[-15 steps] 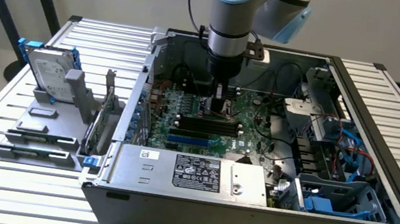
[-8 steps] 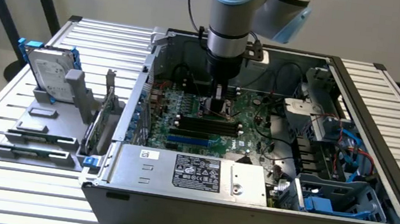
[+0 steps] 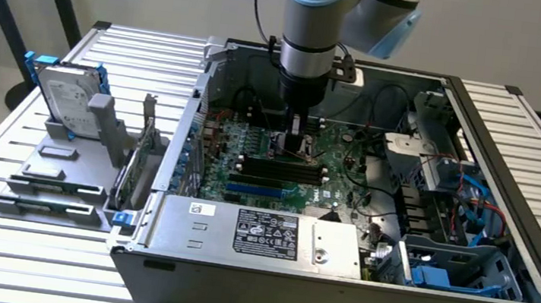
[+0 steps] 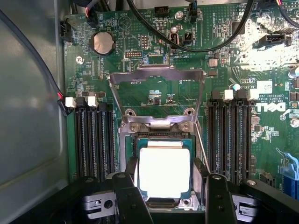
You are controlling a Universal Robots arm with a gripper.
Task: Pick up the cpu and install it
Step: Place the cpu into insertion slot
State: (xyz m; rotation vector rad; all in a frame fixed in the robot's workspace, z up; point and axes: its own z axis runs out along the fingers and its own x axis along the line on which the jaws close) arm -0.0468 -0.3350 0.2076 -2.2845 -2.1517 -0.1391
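The cpu (image 4: 164,179), a small square chip with a bright silver top and a thin dark rim, sits level over the motherboard's socket (image 4: 161,203). My gripper (image 4: 167,167) holds it, one dark finger (image 4: 132,179) pressed against each of two opposite sides. The socket's metal load plate (image 4: 156,77) stands swung open just beyond the chip. In the exterior view my gripper (image 3: 297,145) reaches straight down into the open computer case (image 3: 337,281), low over the green motherboard (image 3: 278,175), and hides the chip.
Black memory slots (image 4: 91,140) flank the socket on both sides, and black cables (image 4: 196,44) arc over the board. A power supply (image 3: 261,234) fills the left half of the case front. Outside on the exterior view's left, a grey tray (image 3: 54,173) holds a silver hard drive (image 3: 65,97).
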